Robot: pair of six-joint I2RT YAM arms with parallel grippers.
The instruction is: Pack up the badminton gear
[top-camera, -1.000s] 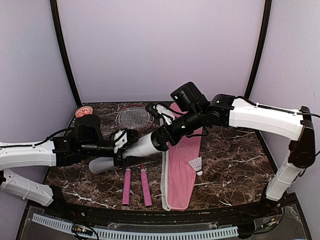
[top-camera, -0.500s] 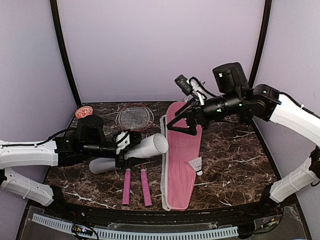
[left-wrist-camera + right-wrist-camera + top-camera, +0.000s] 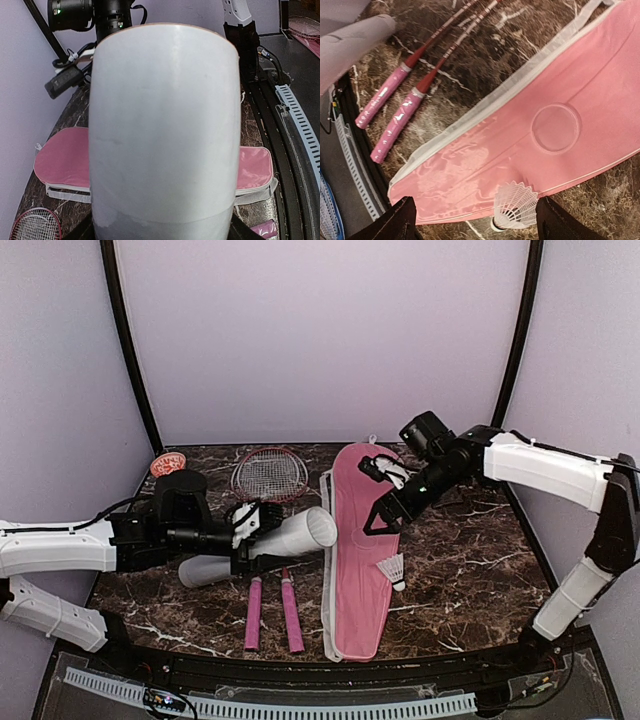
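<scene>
Table (image 3: 470, 550): a dark stone-look top is holding all the gear.
Pink cover (image 3: 362, 570): it is lying flat in the middle of the table, its wide end pointing to the far side and its narrow end pointing to the near edge.
Rackets (image 3: 270, 475): two are lying side by side left of the pink cover, with their pink handles pointing to the near edge.
White tube (image 3: 295, 535): it is being held above the racket shafts, with its open end facing the pink cover.
Left gripper (image 3: 252, 537): it is squeezing the white tube around its middle.
Right gripper (image 3: 477, 225): its fingers are spreading wide with nothing in them, and it is hanging over the pink cover.
Shuttlecock (image 3: 392, 568): one is lying at the right edge of the pink cover, under the right gripper.
Red cap (image 3: 168, 463): it is sitting in the far left corner.
</scene>
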